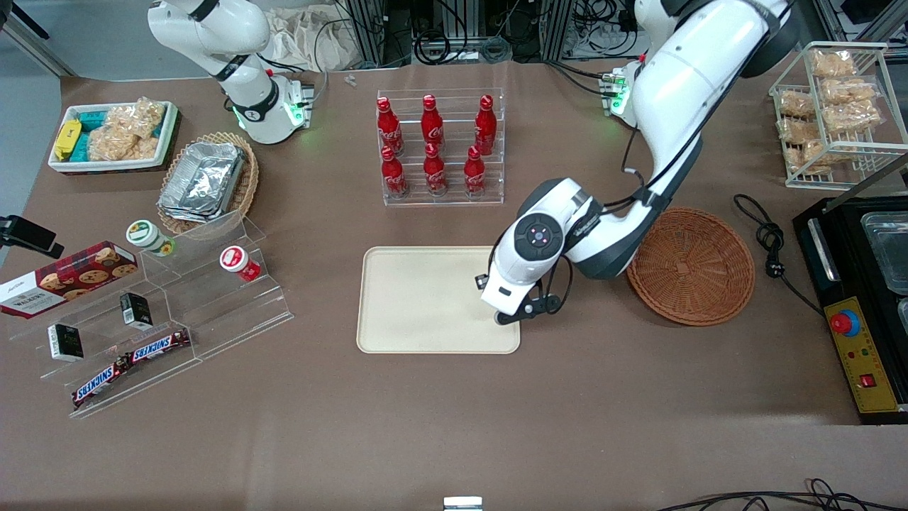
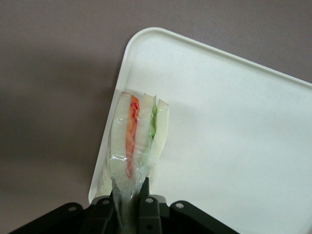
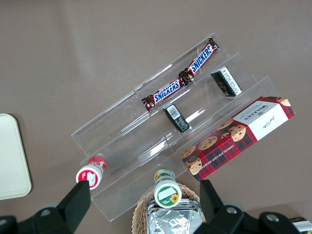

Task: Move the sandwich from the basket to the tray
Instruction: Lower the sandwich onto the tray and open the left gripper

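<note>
Sandwich (image 2: 136,141) dangles, soft and light, over the tray (image 2: 234,126) corner; gripper (image 2: 130,197) pinches only its slippery wrap, basket (image 1: 689,264) emptied.

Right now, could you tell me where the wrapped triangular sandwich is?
The wrapped triangular sandwich is pinched in the left gripper, over the edge of the cream-beige rectangular tray nearest the round reddish-brown wicker basket.
</note>
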Controlling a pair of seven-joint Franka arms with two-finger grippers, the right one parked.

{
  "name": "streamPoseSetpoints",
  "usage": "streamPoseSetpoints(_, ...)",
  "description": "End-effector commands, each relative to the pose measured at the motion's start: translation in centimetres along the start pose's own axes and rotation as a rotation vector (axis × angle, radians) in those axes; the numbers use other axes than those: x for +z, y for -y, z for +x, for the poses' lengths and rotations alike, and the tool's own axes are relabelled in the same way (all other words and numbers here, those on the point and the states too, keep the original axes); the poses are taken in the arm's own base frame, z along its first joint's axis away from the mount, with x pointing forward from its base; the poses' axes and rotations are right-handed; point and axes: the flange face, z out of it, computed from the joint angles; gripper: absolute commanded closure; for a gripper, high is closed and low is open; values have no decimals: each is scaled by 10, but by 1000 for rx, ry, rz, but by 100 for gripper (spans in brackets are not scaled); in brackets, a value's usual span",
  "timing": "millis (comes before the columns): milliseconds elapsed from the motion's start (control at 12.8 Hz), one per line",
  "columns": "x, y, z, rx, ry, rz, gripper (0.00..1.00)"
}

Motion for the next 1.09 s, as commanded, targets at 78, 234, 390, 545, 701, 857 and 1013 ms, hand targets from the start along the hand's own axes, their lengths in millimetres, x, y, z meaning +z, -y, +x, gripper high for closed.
streamPoseSetpoints(78, 14, -20, -6, 32, -24, -16, 100)
streamPoseSetpoints(234, 23, -24, -8, 77, -57, -14, 87)
streamPoseSetpoints(390, 23, -24, -7, 76, -64, -13, 5)
streamPoseSetpoints(545, 11, -20, -6, 56, -66, 9, 0)
streamPoseSetpoints(701, -29, -14, -4, 37, -62, 68, 0)
streamPoseSetpoints(857, -87, 6, 5, 10, -71, 135, 0)
streamPoseSetpoints(1013, -153, 26, 9, -43, -105, 100, 0)
